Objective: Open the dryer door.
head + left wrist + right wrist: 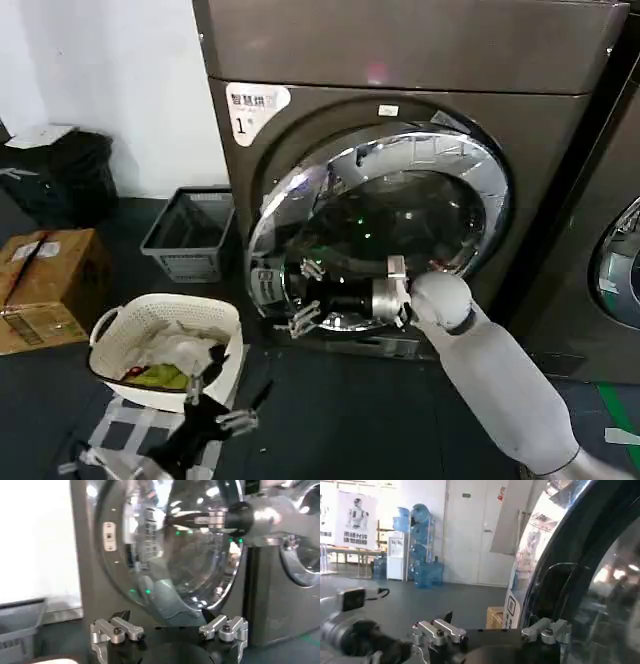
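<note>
The dryer door (400,215) is a round chrome-ringed pane of dark glass on the brown-grey machine with the "1" sticker (255,105). It stands ajar, its left edge swung out from the front. My right gripper (305,295) reaches across the lower part of the door to its left rim and is open, with nothing between its fingers. In the right wrist view the door's chrome edge (535,545) runs close beside one finger of that gripper (492,630). My left gripper (218,403) hangs low by the laundry basket, open (171,629), facing the door (190,555).
A white basket of clothes (110,330) sits on the floor at the left front. Behind it are a grey crate (190,235), a cardboard box (50,285) and a black bag (60,170). A second machine (620,260) stands at the right.
</note>
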You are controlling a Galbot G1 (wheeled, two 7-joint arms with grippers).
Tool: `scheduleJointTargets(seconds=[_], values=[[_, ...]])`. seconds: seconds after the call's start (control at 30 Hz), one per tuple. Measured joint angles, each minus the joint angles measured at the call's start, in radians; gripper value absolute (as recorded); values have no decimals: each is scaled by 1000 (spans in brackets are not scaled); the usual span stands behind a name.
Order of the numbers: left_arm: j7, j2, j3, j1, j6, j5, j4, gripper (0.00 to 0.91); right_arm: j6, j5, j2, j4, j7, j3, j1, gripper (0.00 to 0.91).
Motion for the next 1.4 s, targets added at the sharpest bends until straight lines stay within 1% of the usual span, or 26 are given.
scheduleJointTargets(seconds=[0.07,0.3,0.4,0.53,0.73,0.93,1.13,1.4], values=[[-4,-1,-26,-4,18,0,-5,907,0,4,-1,5,-7,1,-2,907],[-63,4,-135,-41,118,-52,-17,907,-3,14,-13,20,-27,4,-7,907],[-78,18,-185,-61,136,-90,-15,907,-1,23,-18,24,-36,7,-13,907],[-104,42,-242,-91,134,-130,3,907,-1,39,-23,36,-49,15,-22,907],[-141,83,-290,-132,129,-173,31,907,4,51,-41,62,-69,22,-35,907],[-160,115,-308,-164,127,-189,60,907,17,62,-53,77,-85,28,-48,907],[-179,143,-314,-188,121,-224,71,907,28,89,-69,95,-105,35,-69,907],[-213,193,-310,-222,87,-293,99,907,53,107,-93,124,-133,46,-93,907]])
